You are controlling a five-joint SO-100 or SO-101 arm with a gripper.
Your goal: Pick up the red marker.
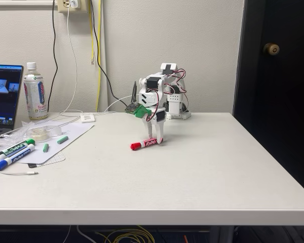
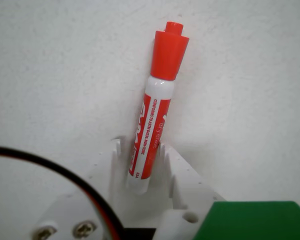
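white fingers (image 2: 172, 172) sit low in the wrist view, one on each side of the marker's (image 2: 152, 132) blunt end, with a black cable (image 2: 65, 175) curving past on the left and a green block (image 2: 250, 220) at the bottom right. the marker lies flat on the table (image 2: 55, 75), red cap pointing away from the camera, white barrel with its red label running back into the gap between the jaws. the gripper (image 1: 157, 139) is partly open and straddles that tail end; whether the pads already touch the barrel i cannot tell, and nothing looks lifted yet — the marker rests on the table top.

in the fixed view the marker (image 1: 144, 144) is near the middle of the table (image 1: 202, 167), cap toward the left, with the arm standing over its right end.

the risk is the grip point: the jaws are at the very end of the barrel, not its middle. if they close there, the round barrel could squirt forward out of the gap, or the heavy cap end could droop and swing once raised. a closing squeeze that meets one side first would likely roll or twist it.

well off to the left lie a green marker (image 1: 12, 149) and a blue marker (image 1: 11, 159) on a sheet, with a bottle (image 1: 34, 93) and laptop (image 1: 4, 96) behind — far enough to be no trouble.
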